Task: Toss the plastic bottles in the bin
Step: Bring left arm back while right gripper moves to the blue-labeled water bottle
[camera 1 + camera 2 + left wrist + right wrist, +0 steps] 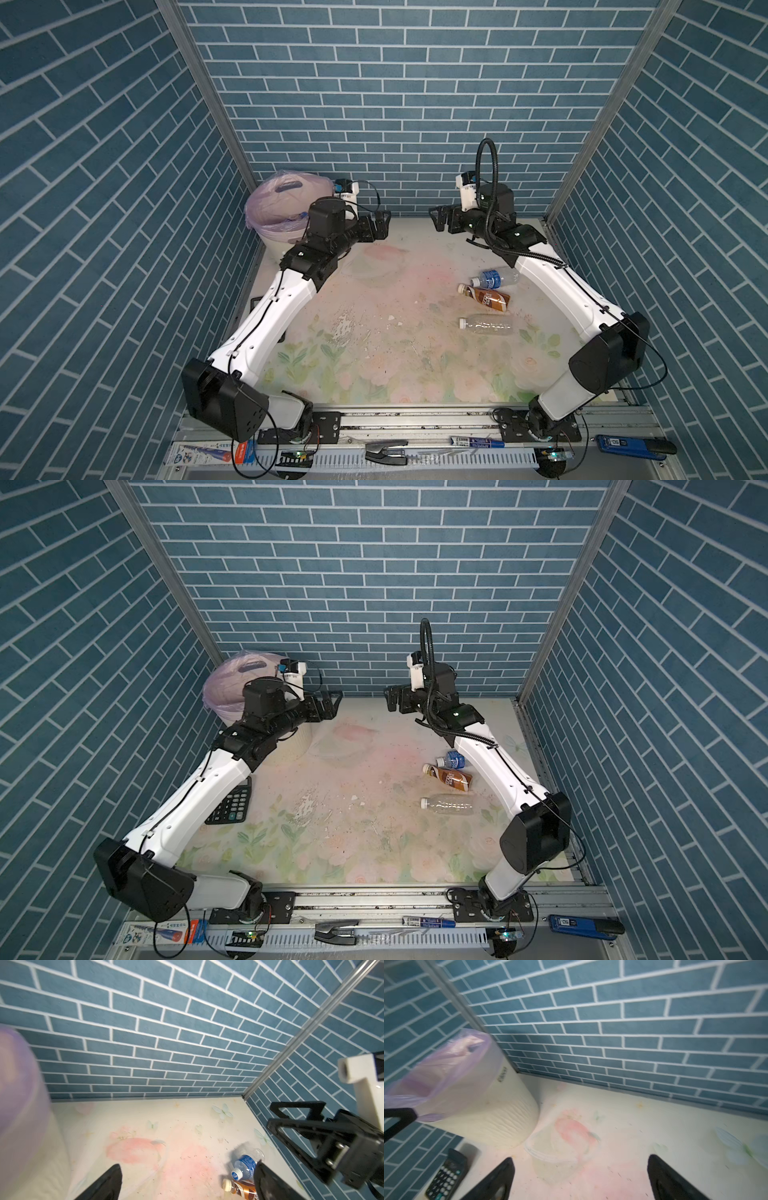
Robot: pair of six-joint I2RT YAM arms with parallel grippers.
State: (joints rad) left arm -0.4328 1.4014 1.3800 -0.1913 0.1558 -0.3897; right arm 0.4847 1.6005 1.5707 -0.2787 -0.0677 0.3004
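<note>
Three plastic bottles lie on the right of the floral mat: a clear one with a blue label [494,277] [455,759] [245,1164], a brown-labelled one [486,296] [449,777] [239,1187] and a plain clear one [486,325] [446,805]. The cream ribbed bin [276,208] [226,688] [488,1109] with a pink bag stands in the back left corner. My left gripper [380,224] [332,702] [188,1167] hangs open and empty just right of the bin. My right gripper [438,218] [390,698] [580,1160] faces it, open and empty, well behind the bottles.
A black calculator [232,804] [446,1176] lies at the left edge, partly under my left arm. A pink and pale green patch is printed on the mat near the bin. Blue brick walls close in three sides. Tools lie on the front rail [386,453].
</note>
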